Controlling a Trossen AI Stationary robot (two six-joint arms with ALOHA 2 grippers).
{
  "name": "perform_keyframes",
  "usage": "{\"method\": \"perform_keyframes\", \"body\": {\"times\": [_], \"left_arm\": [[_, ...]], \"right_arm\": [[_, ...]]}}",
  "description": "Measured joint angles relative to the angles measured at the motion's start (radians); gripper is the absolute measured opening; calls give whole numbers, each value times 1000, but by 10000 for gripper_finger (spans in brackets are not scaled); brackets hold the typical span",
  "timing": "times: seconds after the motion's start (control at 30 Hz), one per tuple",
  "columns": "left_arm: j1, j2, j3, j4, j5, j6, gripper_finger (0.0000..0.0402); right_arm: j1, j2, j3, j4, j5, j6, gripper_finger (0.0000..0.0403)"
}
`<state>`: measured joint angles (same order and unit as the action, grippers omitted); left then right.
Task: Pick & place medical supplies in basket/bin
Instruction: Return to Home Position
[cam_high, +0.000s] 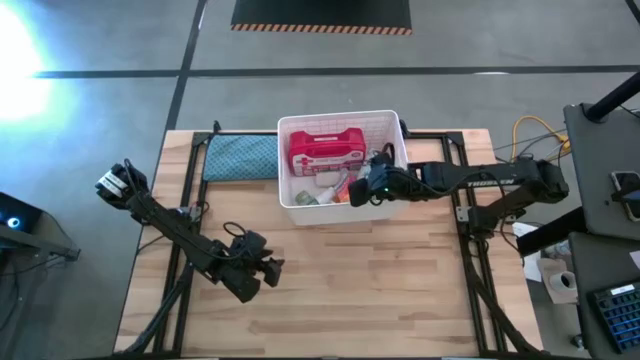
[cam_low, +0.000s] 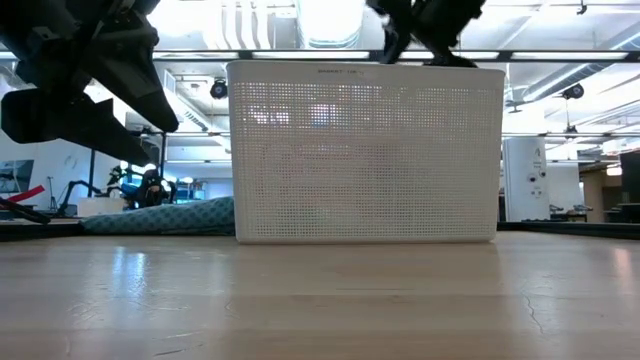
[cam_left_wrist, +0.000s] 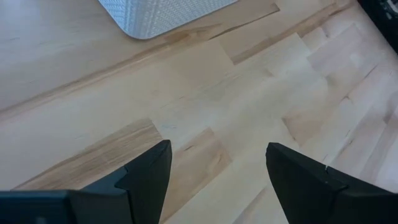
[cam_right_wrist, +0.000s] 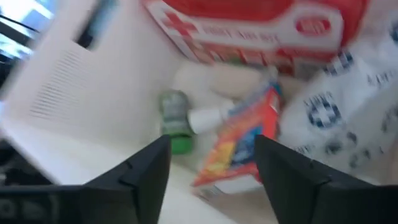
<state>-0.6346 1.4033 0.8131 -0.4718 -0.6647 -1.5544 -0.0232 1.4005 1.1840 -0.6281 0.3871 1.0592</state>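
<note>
The supplies lie inside the bin (cam_high: 342, 119). The red first-aid case (cam_high: 325, 150) rests by the bin's far wall, its long axis running left to right across the table (cam_high: 400, 290). My right gripper (cam_high: 372, 186) hangs over the bin's right near corner, fingers apart and empty. To home it, I lift straight above the rim first, then retract. The left gripper (cam_high: 262, 272) waits over the table, fingers apart.

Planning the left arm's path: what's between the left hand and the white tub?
Only bare table, seen in the high view, between left hand and tub.
</note>
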Motion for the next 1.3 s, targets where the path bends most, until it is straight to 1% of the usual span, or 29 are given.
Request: {"method": "perform_keyframes", "body": {"times": [0.1,0.23,0.33,0.4,0.5,0.57,0.63,0.73,0.9,1.0,1.07,1.2,1.3], "left_arm": [[0,0,0,2,0,0,242],[0,0,0,13,0,8,242],[0,0,0,55,-1,83,242],[0,0,0,92,0,149,242],[0,-6,0,95,0,231,242],[0,-15,0,87,7,241,242],[0,-31,0,92,43,211,242],[0,-57,1,107,58,210,242],[1,-130,0,180,65,384,242],[8,-201,-6,242,73,502,242],[20,-252,-18,283,87,574,242],[47,-348,-74,418,154,725,242],[68,-397,-157,629,239,820,242]], "right_arm": [[34,-17,18,48,60,-46,240],[80,-40,44,97,114,-133,258],[116,-59,72,142,113,-257,264],[149,-71,97,141,112,-365,267],[187,-86,137,116,104,-522,267],[205,-99,167,99,102,-539,265],[222,-116,200,101,102,-532,262],[249,-137,248,104,59,-549,257],[286,-140,294,107,-91,-692,253],[296,-142,293,110,-157,-679,255],[307,-142,278,107,-165,-645,257],[330,-135,244,107,-214,-629,262],[344,-135,197,128,-225,-563,263]]}}
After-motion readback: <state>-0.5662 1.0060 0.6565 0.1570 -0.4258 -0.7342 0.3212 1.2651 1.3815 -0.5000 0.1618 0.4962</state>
